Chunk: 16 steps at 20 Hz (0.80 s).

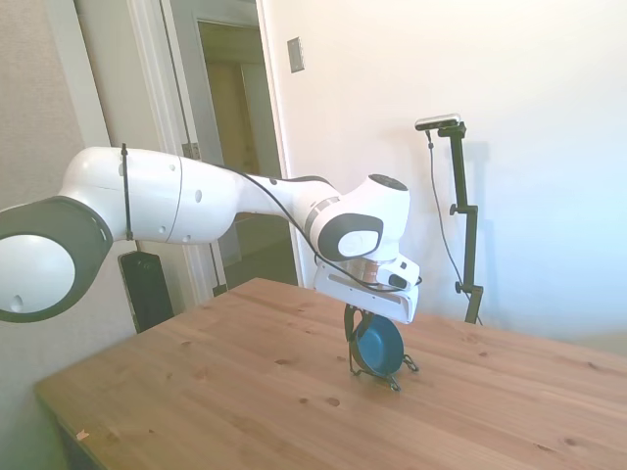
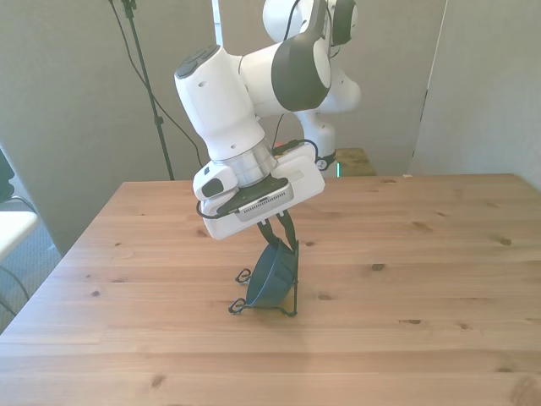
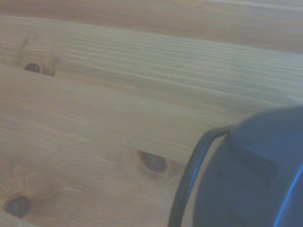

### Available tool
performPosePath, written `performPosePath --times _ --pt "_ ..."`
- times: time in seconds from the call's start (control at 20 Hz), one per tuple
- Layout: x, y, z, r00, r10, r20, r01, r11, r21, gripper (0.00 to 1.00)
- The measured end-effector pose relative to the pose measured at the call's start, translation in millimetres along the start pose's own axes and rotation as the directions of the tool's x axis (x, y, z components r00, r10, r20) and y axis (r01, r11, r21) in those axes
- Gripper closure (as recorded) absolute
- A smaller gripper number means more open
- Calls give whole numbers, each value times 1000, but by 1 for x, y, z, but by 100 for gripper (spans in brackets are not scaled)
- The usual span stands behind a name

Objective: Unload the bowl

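The dark blue bowl (image 1: 378, 347) (image 2: 272, 276) stands on its edge in a thin black wire rack (image 1: 396, 382) (image 2: 240, 305) near the middle of the wooden table. My gripper (image 1: 353, 319) (image 2: 281, 242) hangs straight above it, and its dark fingers come down narrowly on either side of the bowl's upper rim, shut on it. The bowl still rests in the rack. In the wrist view the bowl (image 3: 251, 179) is a blurred blue mass with a rack wire (image 3: 189, 179) curving along it.
The wooden table (image 2: 423, 279) spreads wide around the rack on all sides. A door opening and a wall stand behind the table in the side view.
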State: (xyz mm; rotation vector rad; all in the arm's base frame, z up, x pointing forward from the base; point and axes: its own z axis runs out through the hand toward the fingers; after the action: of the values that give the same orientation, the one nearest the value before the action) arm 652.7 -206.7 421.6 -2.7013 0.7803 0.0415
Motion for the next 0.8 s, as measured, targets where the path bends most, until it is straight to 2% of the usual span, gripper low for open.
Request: performPosePath --times 0.2,0.35,0.8 --pt "6 9 -8 1000 2 22 -3 999 41 100" --pt "17 28 -19 1000 8 18 -9 998 60 100" --pt "25 52 -45 1000 15 0 -15 996 93 100"
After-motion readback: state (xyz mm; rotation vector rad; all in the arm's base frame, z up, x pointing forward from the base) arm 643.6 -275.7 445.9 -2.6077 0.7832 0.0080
